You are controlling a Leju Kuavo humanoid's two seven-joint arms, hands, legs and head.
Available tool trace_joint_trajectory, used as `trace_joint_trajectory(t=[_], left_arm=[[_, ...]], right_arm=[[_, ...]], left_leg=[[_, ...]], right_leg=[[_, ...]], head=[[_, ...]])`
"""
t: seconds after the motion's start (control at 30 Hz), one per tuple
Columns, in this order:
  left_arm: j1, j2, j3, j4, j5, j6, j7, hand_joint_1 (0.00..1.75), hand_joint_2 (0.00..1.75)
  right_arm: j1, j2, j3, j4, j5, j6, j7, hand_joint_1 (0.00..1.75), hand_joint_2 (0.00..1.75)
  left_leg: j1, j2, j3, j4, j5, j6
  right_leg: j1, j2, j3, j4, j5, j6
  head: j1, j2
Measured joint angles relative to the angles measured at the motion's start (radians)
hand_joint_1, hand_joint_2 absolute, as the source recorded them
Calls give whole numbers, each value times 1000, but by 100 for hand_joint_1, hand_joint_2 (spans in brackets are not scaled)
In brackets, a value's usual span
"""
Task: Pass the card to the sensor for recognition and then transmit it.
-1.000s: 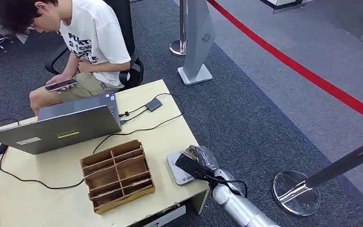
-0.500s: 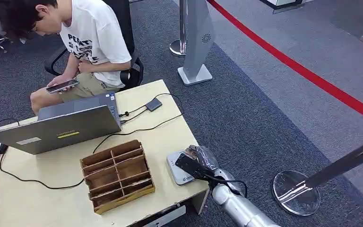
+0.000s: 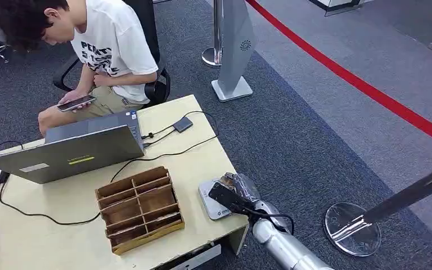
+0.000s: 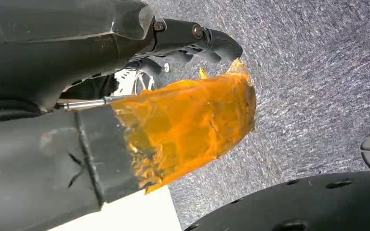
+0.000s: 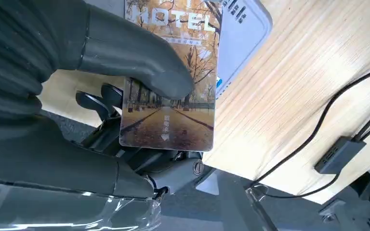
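A card (image 5: 173, 96) printed with an autumn avenue and the word HOTEL is pinched between the thumb (image 5: 130, 57) and the dark fingers of my right hand (image 5: 101, 110). It hangs just over the grey-white sensor pad (image 5: 244, 33); I cannot tell whether it touches. In the head view my right hand (image 3: 237, 192) sits over the sensor (image 3: 209, 206) at the table's near right corner. My left hand (image 4: 173, 96) hangs over grey carpet, its thumb wrapped in orange tape, holding nothing.
A wooden compartment tray (image 3: 139, 208) stands left of the sensor on the pale table (image 3: 45, 236). Behind it are a laptop (image 3: 67, 152), cables and a small black box (image 3: 183, 124). A seated person (image 3: 109, 50) looks at a phone. A stanchion base (image 3: 352, 228) stands at right.
My right hand and the card stay over the sensor. The seated person has shifted slightly.
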Motion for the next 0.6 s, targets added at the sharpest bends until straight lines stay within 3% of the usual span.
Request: trace_joint_trajectory(t=[0.6], left_arm=[[0,0,0,0,0,0,1,0,0]], right_arm=[[-1,0,0,2,-6,2,0,175,175]], left_leg=[[0,0,0,0,0,0]], right_leg=[[0,0,0,0,0,0]], head=[[0,0]])
